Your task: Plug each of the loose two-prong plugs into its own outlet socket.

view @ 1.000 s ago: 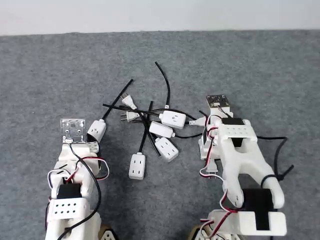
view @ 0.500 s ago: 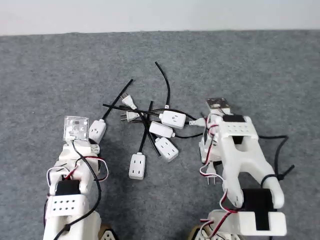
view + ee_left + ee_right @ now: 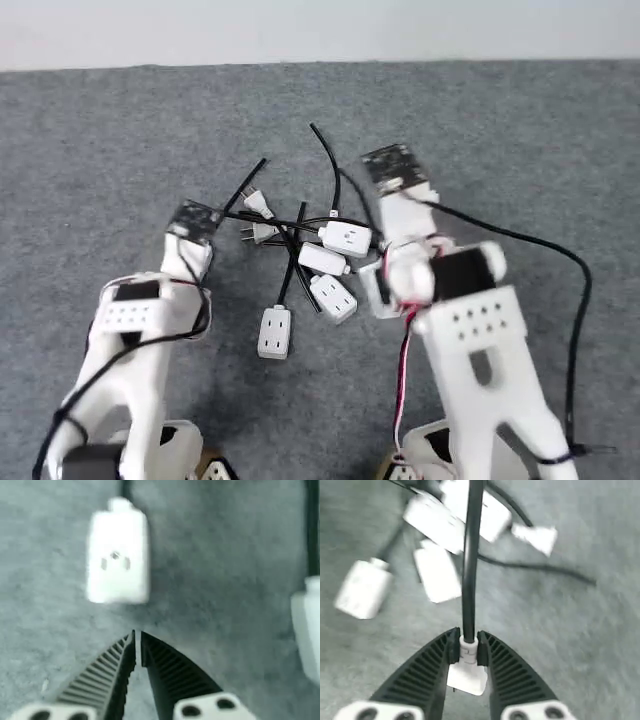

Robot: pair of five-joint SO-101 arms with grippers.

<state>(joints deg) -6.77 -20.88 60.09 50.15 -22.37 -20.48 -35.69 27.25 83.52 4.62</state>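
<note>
Grey carpet (image 3: 500, 130) holds a socket pile (image 3: 345, 238). At its three o'clock, the right gripper (image 3: 468, 642) clamps a plug (image 3: 467, 676). At nine, the left gripper (image 3: 138, 639) sits closed, empty.

Grey felt-like mat (image 3: 100, 150), perhaps pale wall (image 3: 300, 30)

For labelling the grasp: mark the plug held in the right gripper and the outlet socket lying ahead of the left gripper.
plug (image 3: 468, 675), right wrist view, on its white body.
outlet socket (image 3: 118, 556), left wrist view, on its slotted face.
</note>
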